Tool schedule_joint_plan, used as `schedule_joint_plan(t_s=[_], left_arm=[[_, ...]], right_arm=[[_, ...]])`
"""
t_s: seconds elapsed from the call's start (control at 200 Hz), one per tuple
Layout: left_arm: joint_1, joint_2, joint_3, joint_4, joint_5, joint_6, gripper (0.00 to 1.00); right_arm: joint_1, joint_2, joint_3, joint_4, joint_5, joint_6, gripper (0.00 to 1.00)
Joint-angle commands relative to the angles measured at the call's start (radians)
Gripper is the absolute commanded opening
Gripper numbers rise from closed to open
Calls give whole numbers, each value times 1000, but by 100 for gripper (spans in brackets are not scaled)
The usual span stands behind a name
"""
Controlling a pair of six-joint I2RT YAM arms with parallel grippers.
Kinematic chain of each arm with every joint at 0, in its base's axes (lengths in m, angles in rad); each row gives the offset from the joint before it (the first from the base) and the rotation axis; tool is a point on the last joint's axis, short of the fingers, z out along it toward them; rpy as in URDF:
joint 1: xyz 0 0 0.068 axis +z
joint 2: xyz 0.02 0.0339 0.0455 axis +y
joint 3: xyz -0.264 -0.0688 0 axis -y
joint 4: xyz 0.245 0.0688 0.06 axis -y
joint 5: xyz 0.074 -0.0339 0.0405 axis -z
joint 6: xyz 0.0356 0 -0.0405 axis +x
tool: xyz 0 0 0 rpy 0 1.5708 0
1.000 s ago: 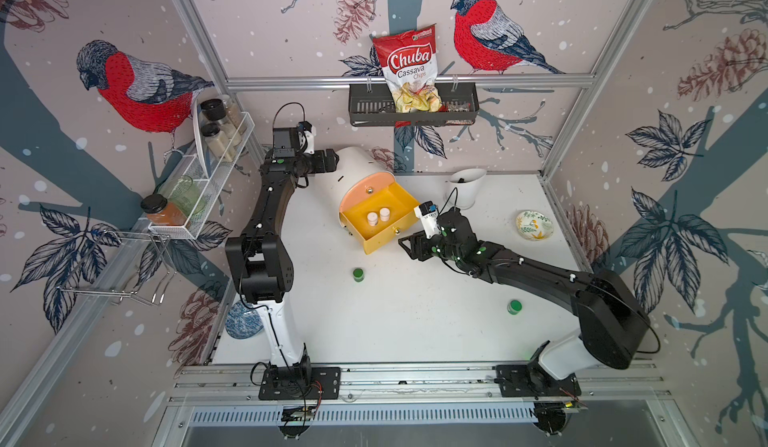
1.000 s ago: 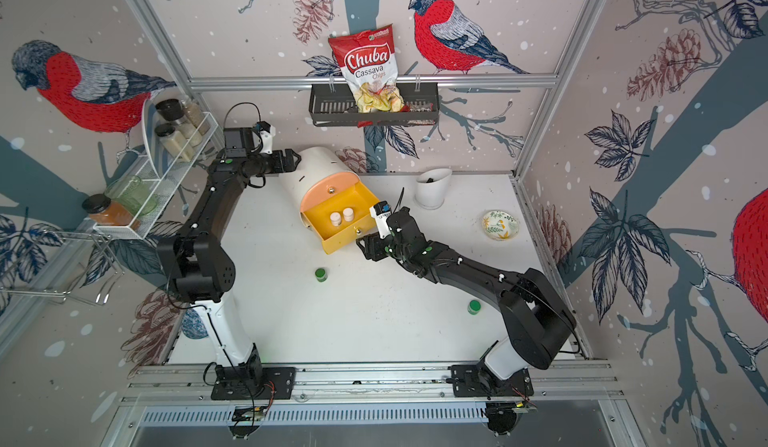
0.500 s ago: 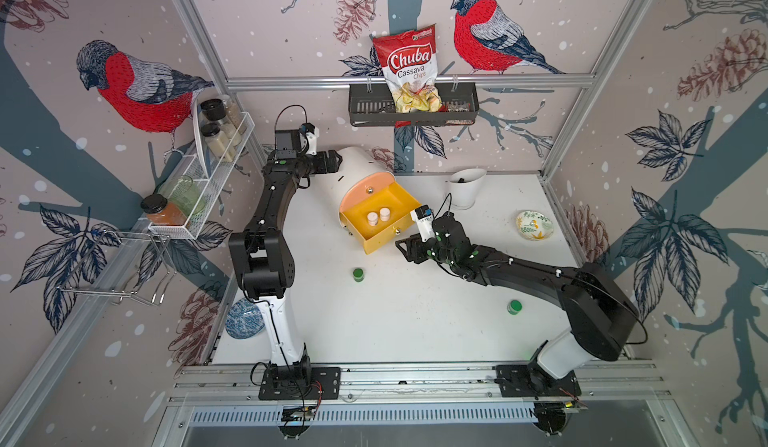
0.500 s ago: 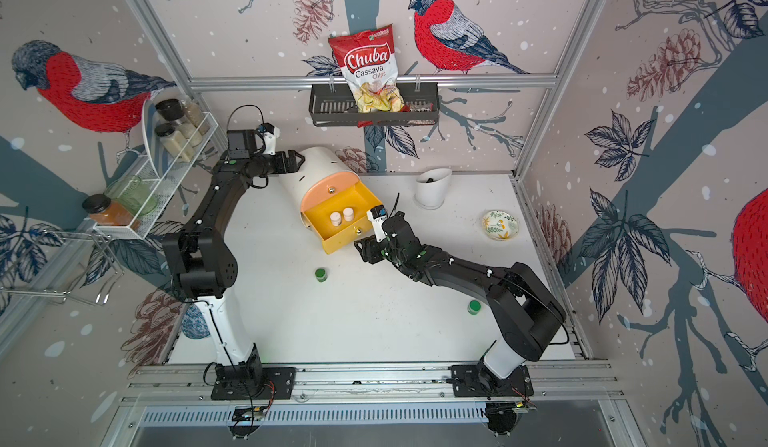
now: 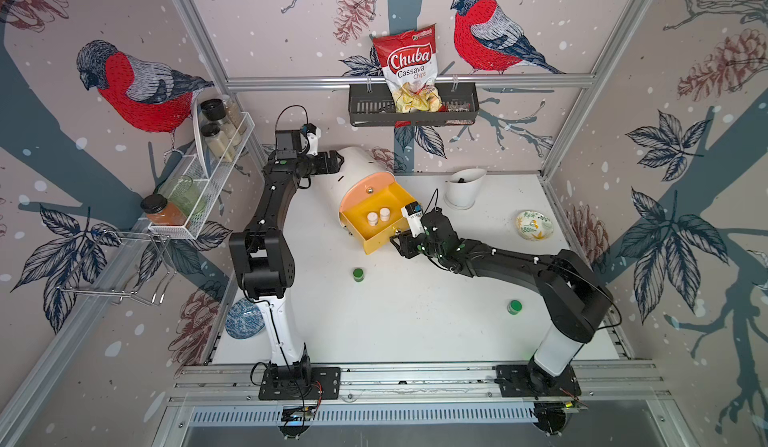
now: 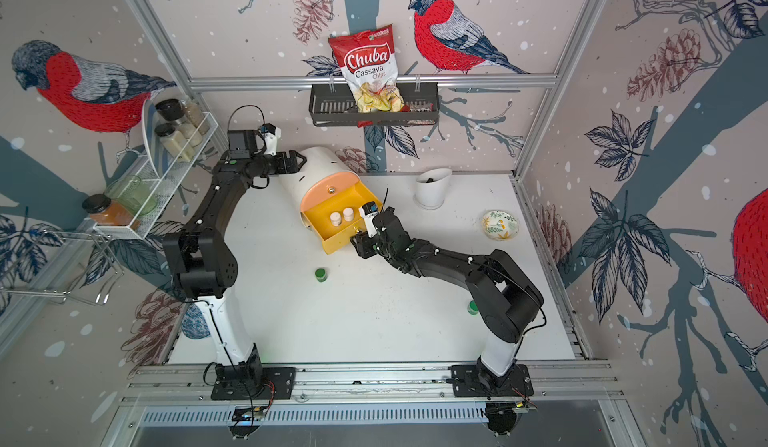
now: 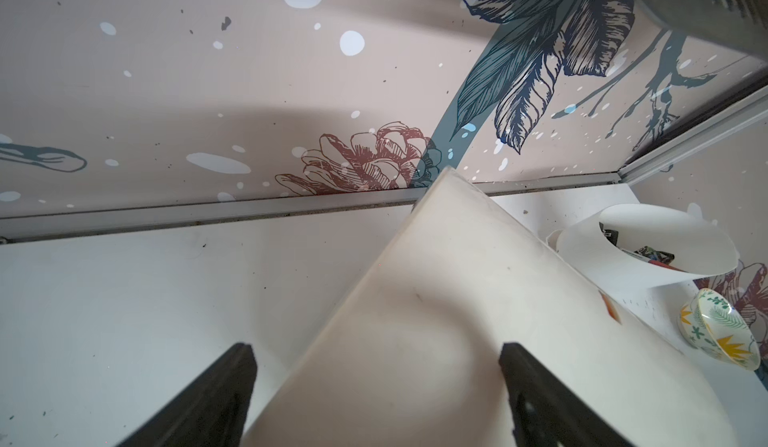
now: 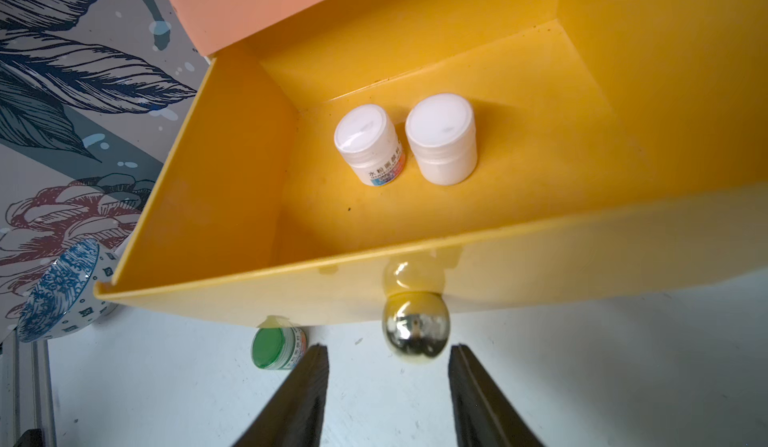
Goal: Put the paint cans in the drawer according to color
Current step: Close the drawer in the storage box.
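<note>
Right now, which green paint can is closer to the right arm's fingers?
The green can in front of the open yellow drawer; the other green can sits back near the right arm's base.

White paint cans (image 5: 372, 218), (image 5: 384, 213): two, upright, side by side in the yellow drawer (image 5: 376, 242).
Green paint cans (image 5: 358, 274), (image 5: 514, 307): two, on the table (image 5: 415, 328); one near the middle, one near the right edge.
Chest (image 5: 365, 166): one, by the back edge; two drawer fronts show, the peach front (image 5: 359, 183) and the yellow.
Brass knobs (image 5: 369, 190), (image 8: 415, 332): two, one per visible front.
Bowls: two; floral bowl (image 5: 535, 225) near the right edge, blue-patterned bowl (image 5: 244, 318) at the left edge, toward the front corner.
White cup (image 5: 463, 187): one, near the back edge.
Black-lidded jars (image 5: 214, 110), (image 5: 210, 131), (image 5: 154, 203): three, in the wire shelf (image 5: 224, 154).
Green glass (image 5: 185, 193): one, same shelf.
Chips bag (image 5: 409, 70): one, in the black basket (image 5: 365, 110).
Robot arms (image 5: 266, 233), (image 5: 498, 258): two.
</note>
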Motion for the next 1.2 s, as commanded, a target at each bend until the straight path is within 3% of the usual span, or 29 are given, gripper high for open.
schedule_joint_plan(t_s=[0.0, 1.195], left_arm=[[0, 1, 7, -5, 14, 4, 93], [-77, -11, 2, -54, 14, 16, 91]], right_arm=[[-1, 10, 19, 14, 13, -34, 49], [-23, 168, 251, -35, 10, -118, 43]])
